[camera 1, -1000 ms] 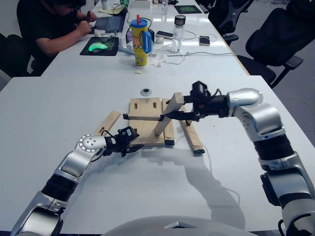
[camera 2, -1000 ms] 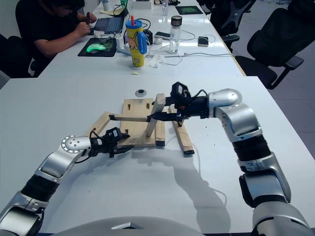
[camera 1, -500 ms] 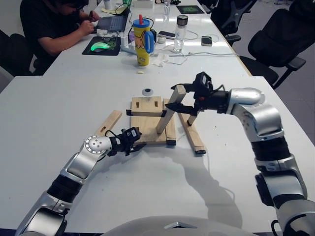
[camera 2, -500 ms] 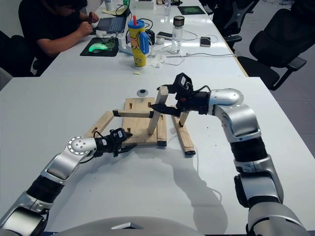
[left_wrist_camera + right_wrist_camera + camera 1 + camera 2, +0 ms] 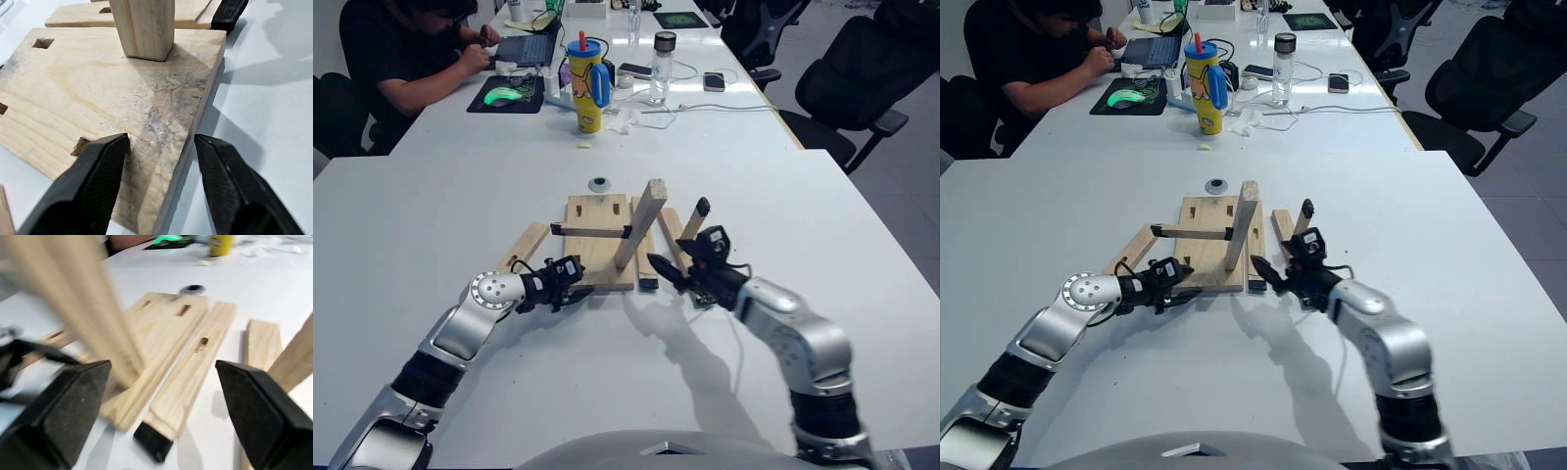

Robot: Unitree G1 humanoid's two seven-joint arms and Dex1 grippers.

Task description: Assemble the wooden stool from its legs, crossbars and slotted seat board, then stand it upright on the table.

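Stiff, light seat board (image 5: 98, 88), best pinched at its edge: left gripper (image 5: 161, 142) open astride the corner; right gripper (image 5: 162, 369) open, seemingly empty.

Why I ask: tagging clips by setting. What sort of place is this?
Probably an office or lab workroom: long white tables, black office chairs, and a laptop and yellow tumbler on the far table.
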